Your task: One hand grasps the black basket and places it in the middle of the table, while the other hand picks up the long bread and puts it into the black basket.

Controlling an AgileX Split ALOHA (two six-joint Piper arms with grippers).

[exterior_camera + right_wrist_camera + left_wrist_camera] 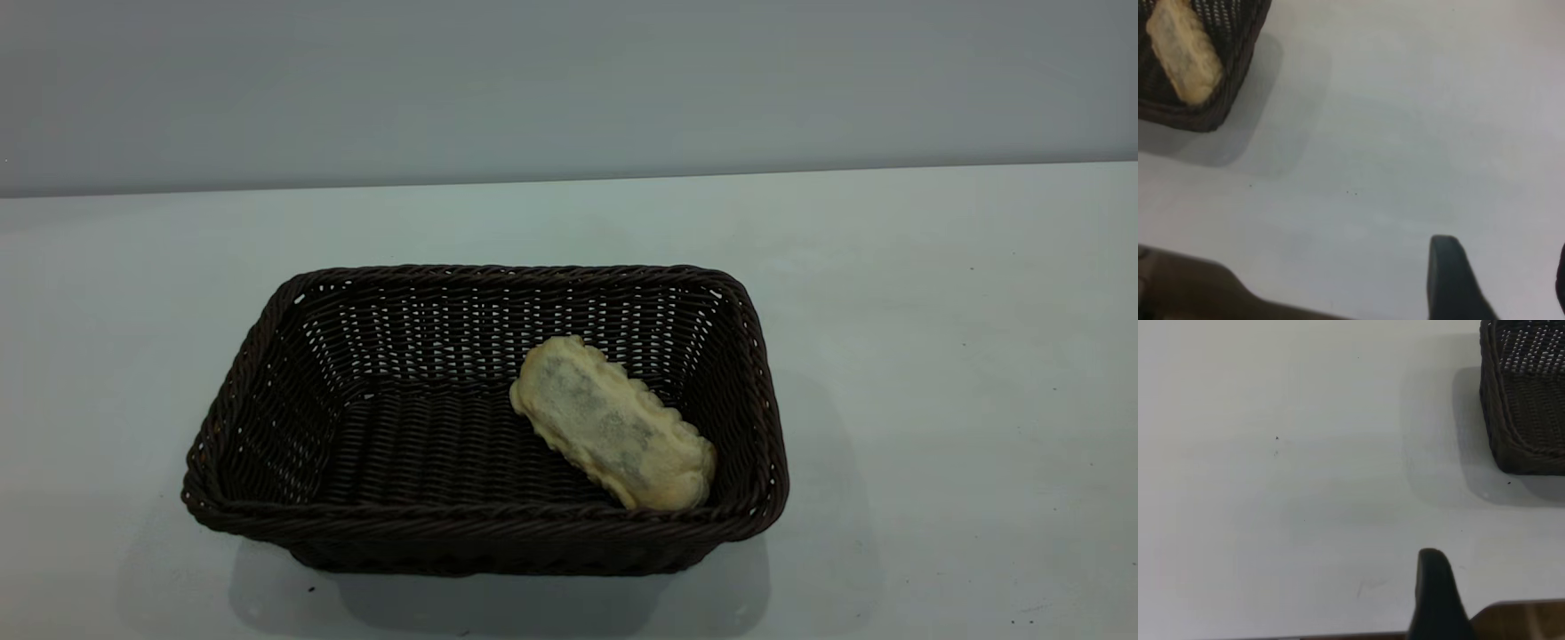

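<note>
I read the bread (pixel 613 424) as light and soft, grip across its middle; it lies underside-up at the basket's (pixel 267 356) 4 o'clock, mid-counter (pixel 933 356); both arms' fingers: cannot tell.

The long bread (pixel 613 425) lies in the black basket (pixel 267 418), right side.

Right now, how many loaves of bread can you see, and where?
1. The long bread lies flat side up inside the black basket, toward its right end, slanting along the floor. None shows on the table; the basket's near wall could hide a small strip of floor.
</note>
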